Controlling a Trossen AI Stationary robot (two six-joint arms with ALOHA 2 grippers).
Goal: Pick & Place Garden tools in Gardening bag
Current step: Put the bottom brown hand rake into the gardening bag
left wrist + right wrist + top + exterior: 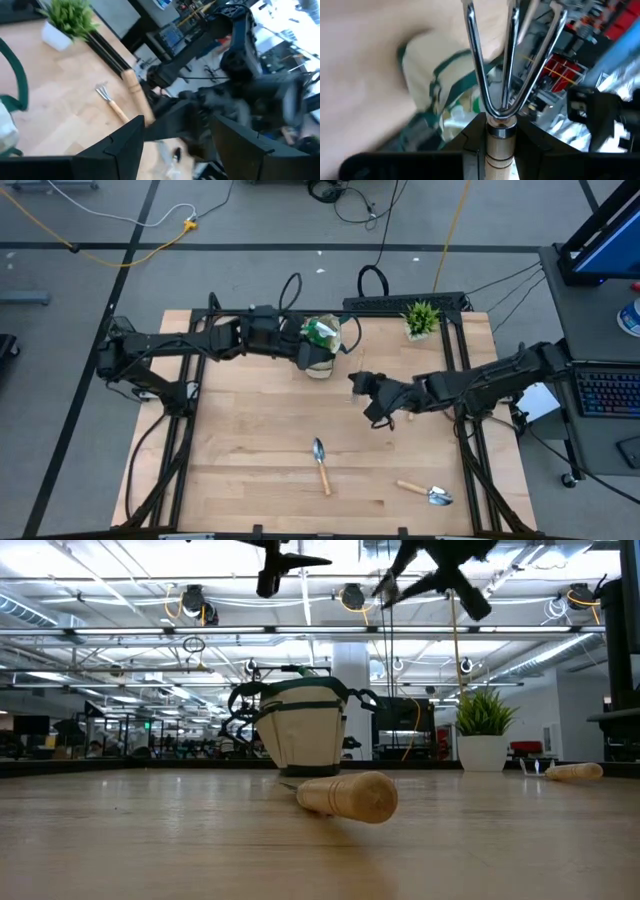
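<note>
Transfer step: fork rake [506, 65] clamped in right gripper [499, 131], carried twd bag [322, 345]; left gripper [175, 135] fingers apart at bag. Next: tines lowered inside.

a light wooden desk [250, 450] fills the middle of the high view, framed by black rails. a small potted green plant [421, 318] in a white pot stands at its far right corner (upright, near the rail); the low view shows it [484, 736] too. a black power strip [400, 303] lies along the far edge. on the grey floor beyond, a yellow cable [100, 242] and black cables [345, 200] trail. a keyboard [607, 392] sits off to the right.
</note>
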